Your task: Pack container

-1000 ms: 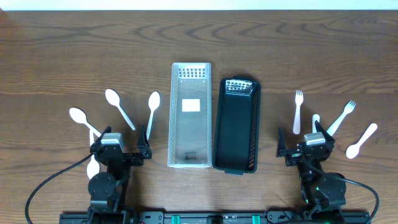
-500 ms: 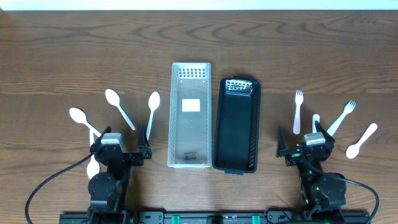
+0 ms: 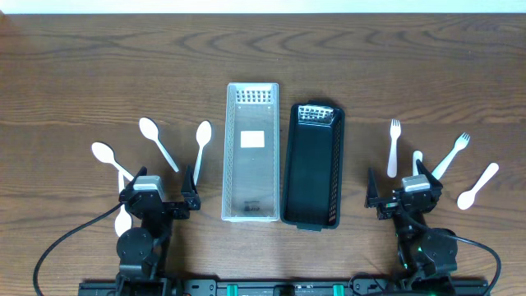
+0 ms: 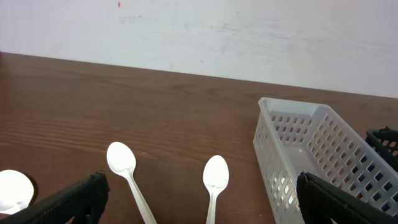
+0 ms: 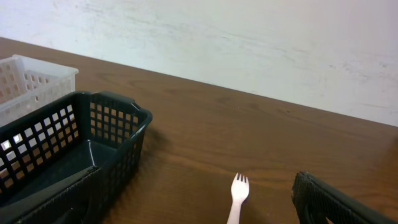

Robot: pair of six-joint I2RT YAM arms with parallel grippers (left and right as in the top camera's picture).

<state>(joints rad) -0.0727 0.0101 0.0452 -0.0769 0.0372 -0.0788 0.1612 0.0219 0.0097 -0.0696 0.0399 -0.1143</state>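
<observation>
A white slotted basket [image 3: 228, 164] and a black slotted basket [image 3: 338, 168] stand side by side mid-table. Three white spoons [image 3: 104, 154] [image 3: 158, 141] [image 3: 201, 141] lie left of them; another [image 3: 122, 220] is partly hidden under the left arm. Two white forks [image 3: 394, 146] [image 3: 453, 154] and a white spoon [image 3: 477, 187] lie on the right. My left gripper [image 3: 158, 182] [image 4: 200, 186] is open and empty in front of two spoons [image 4: 122, 160] [image 4: 215, 176], with the white basket [image 4: 280, 124] to its right. My right gripper [image 3: 403, 182] [image 5: 193, 186] is open and empty, with a fork [image 5: 239, 186] ahead and the black basket [image 5: 118, 118] to its left.
Another white utensil [image 3: 417, 156] lies partly hidden at the right arm. A white label [image 3: 251, 139] lies on the white basket's floor. The white basket's corner [image 5: 37, 68] shows in the right wrist view. A pale wall stands beyond the table's far edge.
</observation>
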